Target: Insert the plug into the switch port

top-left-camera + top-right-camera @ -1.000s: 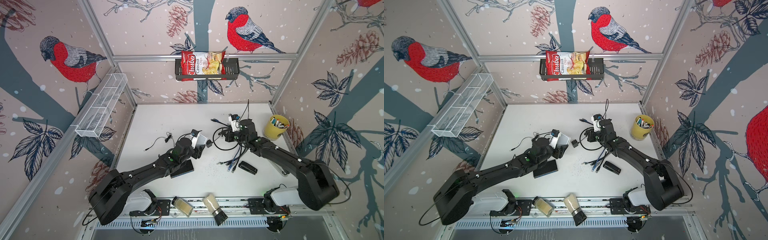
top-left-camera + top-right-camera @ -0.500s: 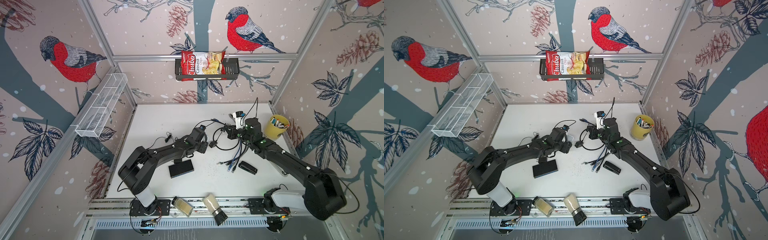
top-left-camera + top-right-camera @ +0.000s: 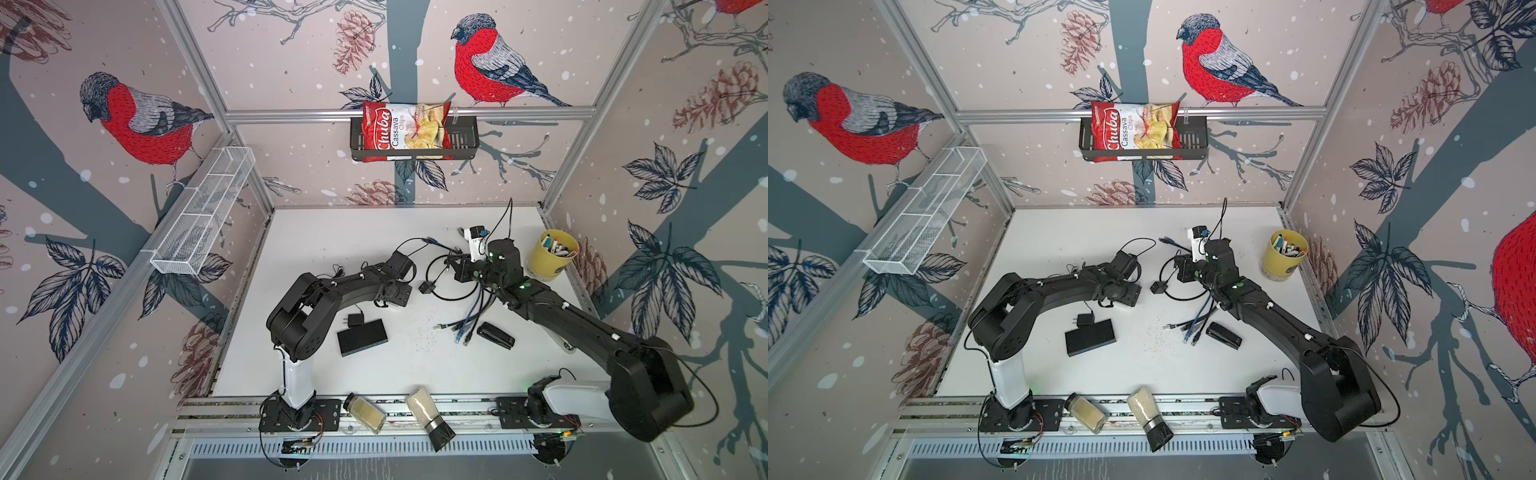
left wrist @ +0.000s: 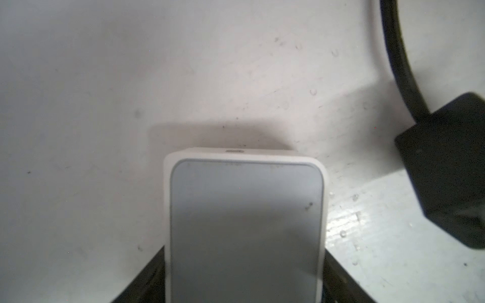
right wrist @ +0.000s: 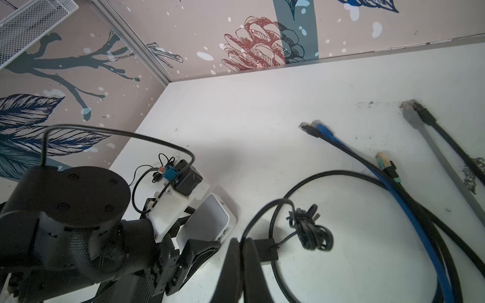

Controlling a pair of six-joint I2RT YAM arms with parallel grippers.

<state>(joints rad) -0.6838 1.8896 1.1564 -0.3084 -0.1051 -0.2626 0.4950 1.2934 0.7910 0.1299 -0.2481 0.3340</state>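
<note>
Both top views were bright and evenly lit from above, with only soft, pale shadows on the white table [image 3: 332, 249]. The wide lens made the frame posts [image 3: 195, 66] lean outward toward the corners. The left wrist view was dimmer and soft throughout. There the white box [image 4: 245, 223] sat too near the lens to be sharp and threw a grey shadow, while a glaring patch lit the table beside it. In the right wrist view the right gripper [image 5: 242, 244] was a dark blur, and the cables [image 5: 393, 189] looked crisper.

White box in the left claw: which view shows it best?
Left wrist: the white box sits close up, mid-frame. Right wrist shows it smaller, angled. In both top views the left arm hides it.
</note>
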